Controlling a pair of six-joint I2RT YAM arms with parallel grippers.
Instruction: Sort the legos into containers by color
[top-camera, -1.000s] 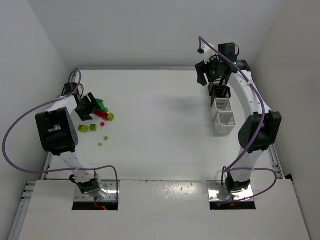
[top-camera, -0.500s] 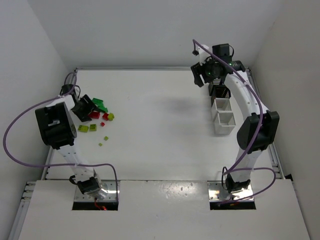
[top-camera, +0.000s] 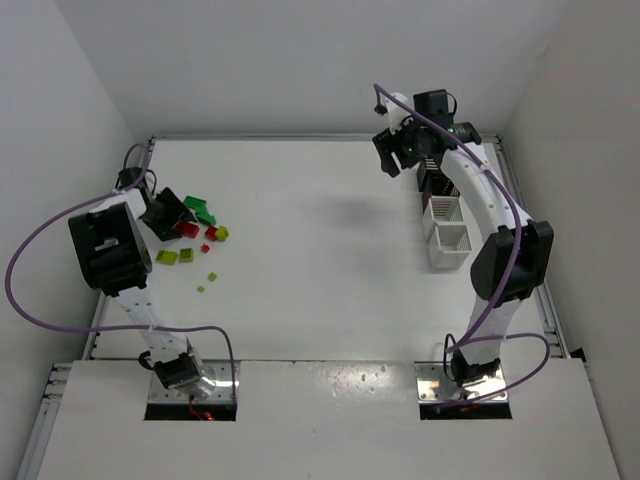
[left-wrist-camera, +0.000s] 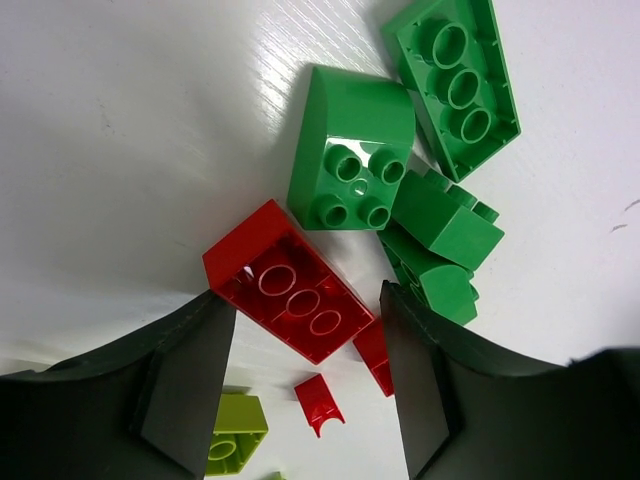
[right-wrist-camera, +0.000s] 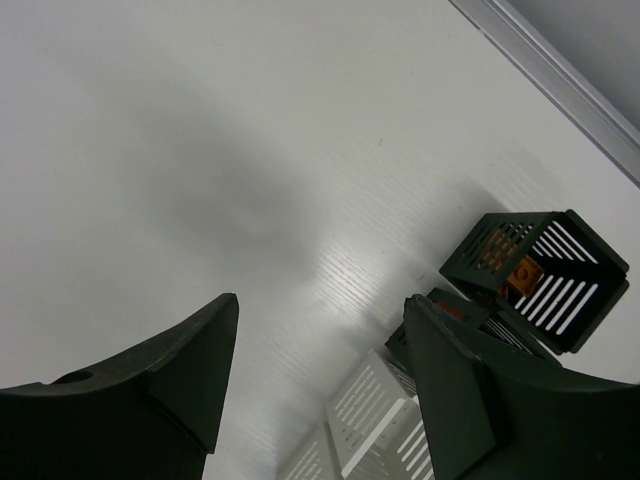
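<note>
Top cam: my left claw (top-camera: 165, 212) is down at the table (top-camera: 320, 250), right on the edge of the lego pile (top-camera: 200, 222). A few loose lime bits lie a little off to its near side. The right claw (top-camera: 393, 152) hangs in the air, with the row of bins (top-camera: 446, 225) just beside it, on my side.

Left wrist cam: the jaws are spread fairly wide and a red brick (left-wrist-camera: 295, 295) lies upside down between the fingers (left-wrist-camera: 190, 370). I can't tell if the pads touch it. Green bricks (left-wrist-camera: 355, 150) are bunched just past the tips, and a lime brick (left-wrist-camera: 235, 432) sits under the left finger.

Right wrist cam: the claw is wide with nothing in it, just bare table and part of the white bins between the fingers (right-wrist-camera: 150, 380). Off to its right, a black bin (right-wrist-camera: 465, 268) holds an orange-brown brick (right-wrist-camera: 520, 272). Next comes a second black bin (right-wrist-camera: 440, 305), then the white bins (right-wrist-camera: 375, 400).
</note>
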